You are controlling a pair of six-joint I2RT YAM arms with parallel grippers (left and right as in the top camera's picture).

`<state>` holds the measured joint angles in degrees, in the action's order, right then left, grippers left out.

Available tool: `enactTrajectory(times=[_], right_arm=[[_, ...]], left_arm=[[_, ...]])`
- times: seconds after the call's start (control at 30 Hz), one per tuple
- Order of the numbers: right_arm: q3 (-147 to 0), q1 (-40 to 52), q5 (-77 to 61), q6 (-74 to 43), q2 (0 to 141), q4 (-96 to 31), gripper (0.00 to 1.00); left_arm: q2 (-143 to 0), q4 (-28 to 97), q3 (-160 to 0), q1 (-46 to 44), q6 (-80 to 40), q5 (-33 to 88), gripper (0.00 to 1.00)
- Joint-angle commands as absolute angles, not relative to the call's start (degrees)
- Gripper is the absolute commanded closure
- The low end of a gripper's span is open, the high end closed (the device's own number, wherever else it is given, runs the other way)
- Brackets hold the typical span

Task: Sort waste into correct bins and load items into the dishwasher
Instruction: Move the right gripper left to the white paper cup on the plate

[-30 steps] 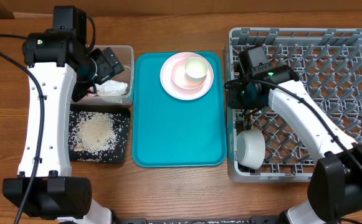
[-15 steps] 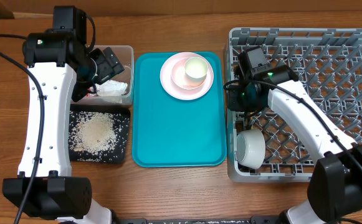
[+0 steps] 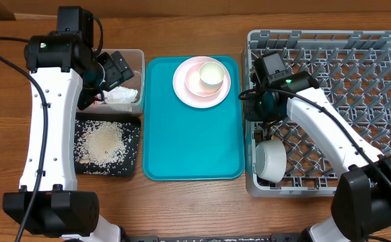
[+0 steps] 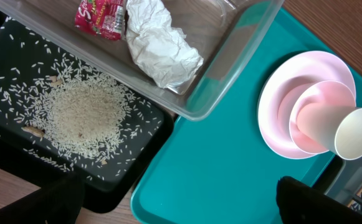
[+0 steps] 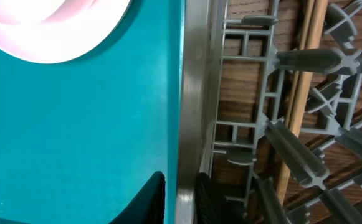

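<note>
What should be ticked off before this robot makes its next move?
1. Tissue and wrapper in clear tub: ok.
2. Rice in black tray: ok.
3. Chopsticks in rack: ok.
4. Bowl in rack: ok.
5. Plate and cup loaded: not ok, both on teal tray.
6. Left gripper open, empty: ok. Right gripper empty: cannot tell.
</note>
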<state>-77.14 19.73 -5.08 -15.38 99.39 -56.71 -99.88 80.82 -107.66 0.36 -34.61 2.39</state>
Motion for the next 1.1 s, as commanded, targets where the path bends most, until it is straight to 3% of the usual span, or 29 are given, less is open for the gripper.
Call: enactTrajectory(times=[0.0, 0.53, 0.87, 1.07], right_arm=[[-76.8, 21.6, -7.8, -15.2, 99.4, -56.9, 0.81], [-76.8, 21.8, -7.8, -15.2, 99.4, -58.7, 0.87], [-76.8, 21.9, -7.9, -15.2, 99.4, -58.7, 0.86], [-76.9, 21.8, -7.7, -14.8, 99.4, -58.7, 0.81]], left_arm=[[-99.5, 80.8, -108.5, 0.0, -34.7, 2.4, 0.00], [-99.5, 80.8, -108.5, 0.0, -34.7, 2.4, 0.00], [-99.5, 80.8, -108.5, 0.0, -34.7, 2.4, 0.00], [-99.5, 80.8, -108.5, 0.0, -34.7, 2.4, 0.00]])
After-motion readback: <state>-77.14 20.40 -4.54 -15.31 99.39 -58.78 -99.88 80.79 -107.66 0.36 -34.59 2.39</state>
